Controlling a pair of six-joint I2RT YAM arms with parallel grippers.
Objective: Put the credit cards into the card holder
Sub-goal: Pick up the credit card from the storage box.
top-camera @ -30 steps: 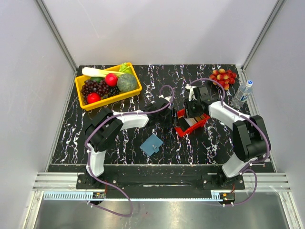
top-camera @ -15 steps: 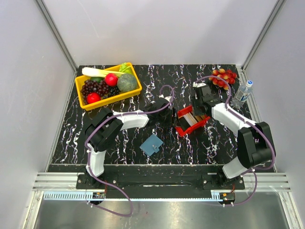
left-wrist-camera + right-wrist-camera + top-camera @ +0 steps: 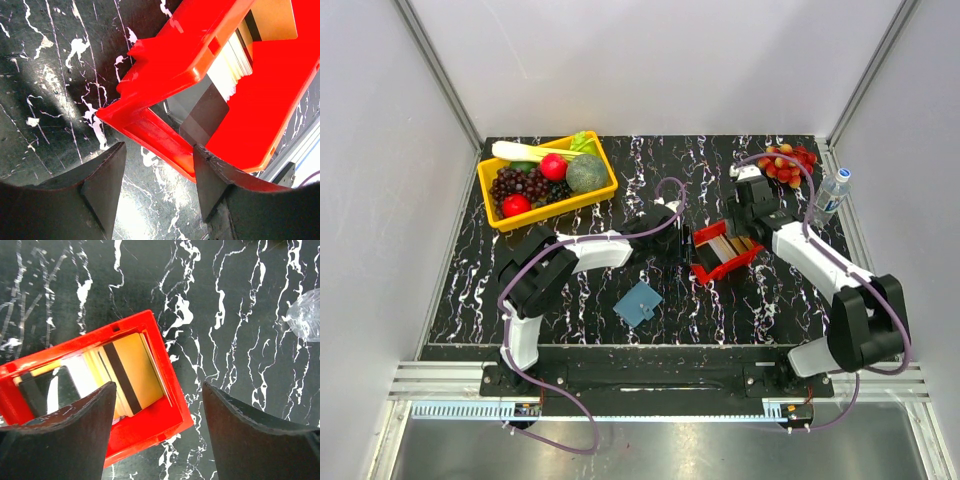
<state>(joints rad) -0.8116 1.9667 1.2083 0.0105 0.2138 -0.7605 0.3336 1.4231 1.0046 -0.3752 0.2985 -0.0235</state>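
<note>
Produce fills a yellow bin (image 3: 560,206) at the far left of the table, well away from the work.

Next comes the left gripper (image 3: 157,152). Its jaws are spread and the near corner of the red tray (image 3: 175,50) lies between them. One finger looks to be at the tray's rim and the other stands clear on the table side, so nothing is pinched. It seems placed to steady the tray.

Nearer the front edge, a blue wallet-like thing lies flat on the table, apart from both arms and from the tray. No card shows in it.

The cards (image 3: 131,370) are all in the tray, leaning in a loose stack: a tan one with a dark stripe on top, pale ones behind it, and a dark grey one (image 3: 205,117) at the other end.

The right gripper (image 3: 159,387) hangs over the tray's far end, jaws wide and empty.

Red fruit (image 3: 788,160) and a bottle (image 3: 830,195) sit at the far right, unused.

By my reading, the red tray is the card holder, and the right gripper has just let go and risen from it. The next move calls for the right jaws to come down on the cards again and settle them in the holder.
</note>
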